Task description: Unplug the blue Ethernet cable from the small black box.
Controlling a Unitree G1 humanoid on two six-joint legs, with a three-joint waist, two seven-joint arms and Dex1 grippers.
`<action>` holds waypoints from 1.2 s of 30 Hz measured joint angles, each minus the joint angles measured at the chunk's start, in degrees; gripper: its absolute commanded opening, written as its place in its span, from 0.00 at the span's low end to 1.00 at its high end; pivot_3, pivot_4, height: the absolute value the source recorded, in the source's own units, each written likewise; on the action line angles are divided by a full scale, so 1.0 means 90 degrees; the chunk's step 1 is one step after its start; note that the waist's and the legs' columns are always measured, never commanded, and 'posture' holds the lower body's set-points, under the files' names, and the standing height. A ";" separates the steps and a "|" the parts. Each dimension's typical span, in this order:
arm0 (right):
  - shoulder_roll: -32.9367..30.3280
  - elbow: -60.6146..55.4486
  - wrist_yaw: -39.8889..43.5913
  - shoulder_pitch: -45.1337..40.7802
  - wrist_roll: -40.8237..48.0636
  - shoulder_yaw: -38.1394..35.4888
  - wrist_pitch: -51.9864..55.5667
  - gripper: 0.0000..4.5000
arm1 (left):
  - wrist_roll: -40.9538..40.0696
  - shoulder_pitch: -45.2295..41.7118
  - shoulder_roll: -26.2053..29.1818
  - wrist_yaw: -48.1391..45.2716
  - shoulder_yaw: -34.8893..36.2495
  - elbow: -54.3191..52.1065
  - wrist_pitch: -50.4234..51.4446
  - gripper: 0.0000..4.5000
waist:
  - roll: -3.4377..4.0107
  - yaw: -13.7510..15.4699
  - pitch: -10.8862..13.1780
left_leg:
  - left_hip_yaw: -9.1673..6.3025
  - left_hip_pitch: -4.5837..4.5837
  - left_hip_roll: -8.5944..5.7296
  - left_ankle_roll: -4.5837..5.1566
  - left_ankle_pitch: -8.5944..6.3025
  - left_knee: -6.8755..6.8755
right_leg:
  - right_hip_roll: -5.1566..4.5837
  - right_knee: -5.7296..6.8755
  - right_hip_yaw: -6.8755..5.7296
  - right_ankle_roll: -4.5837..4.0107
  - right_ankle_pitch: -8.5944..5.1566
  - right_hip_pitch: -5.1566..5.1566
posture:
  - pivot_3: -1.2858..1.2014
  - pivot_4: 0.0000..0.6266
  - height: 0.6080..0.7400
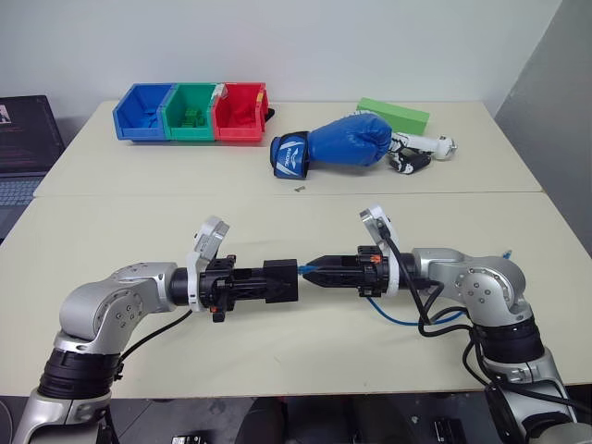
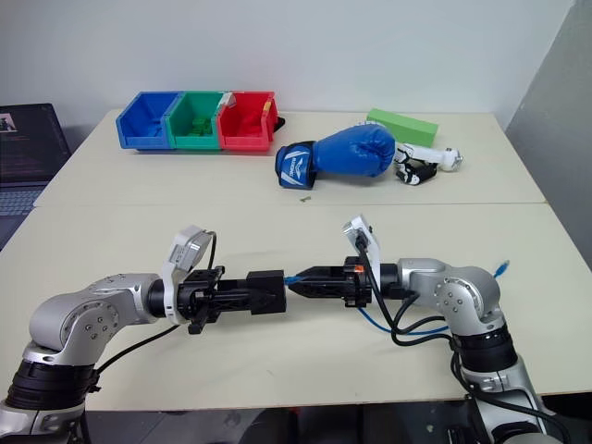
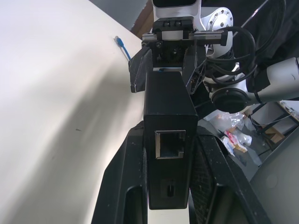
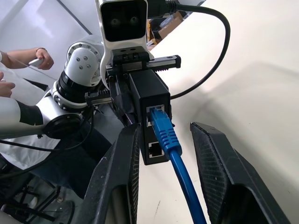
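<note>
My left gripper [image 1: 261, 282] is shut on the small black box [image 1: 280, 280] and holds it level above the table, in front of me. The box [image 3: 169, 107] sits between the left fingers [image 3: 126, 186] with an empty port facing the left wrist camera. The blue Ethernet cable [image 4: 166, 133] is plugged into a port on the box's opposite face [image 4: 152, 116]. My right gripper [image 1: 310, 272] faces the box, open, its fingers [image 4: 117, 172] on either side of the plug with gaps to it. The cable loops [image 1: 407, 319] under the right arm, and its far end [image 2: 502, 269] lies on the table.
Blue, green and red bins [image 1: 190, 113] stand at the table's back left. A blue boxing glove [image 1: 338, 143], a green block [image 1: 393, 114] and a white object [image 1: 427, 143] lie at the back right. A laptop [image 1: 23, 139] sits far left. A person's hands [image 4: 18, 60] show beyond the arm.
</note>
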 measured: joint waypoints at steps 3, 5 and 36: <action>0.0001 0.0000 0.0000 0.0000 0.0000 0.0000 0.0003 0.39 | -0.0010 -0.0006 0.0000 0.0005 0.0000 -0.0009 0.0009 0.17 | 0.0000 0.0000 0.0000 | 0.0000 0.0000 0.0000 0.0000 0.0000 0.0000 | 0.0000 0.0000 0.0000 0.0000 0.0000 0.0000 | 0.52 0.24 1.00; 0.0001 0.0000 0.0000 0.0000 0.0001 0.0000 0.0010 0.39 | -0.0014 -0.0005 0.0000 0.0008 0.0000 -0.0032 0.0017 0.17 | 0.0000 0.0000 0.0000 | 0.0000 0.0000 0.0000 0.0000 0.0000 0.0000 | 0.0000 0.0000 0.0000 0.0000 0.0000 0.0000 | 0.52 0.24 1.00; -0.0437 0.0505 -0.0013 0.0004 0.0283 -0.0481 0.0364 0.00 | -0.0052 0.0184 0.0210 0.0126 0.0321 0.0276 0.0071 0.17 | 0.0000 0.0002 0.0001 | 0.0002 -0.0001 -0.0002 0.0000 0.0000 -0.0001 | 0.0000 -0.0004 0.0000 0.0000 0.0000 -0.0002 | 0.52 0.24 1.00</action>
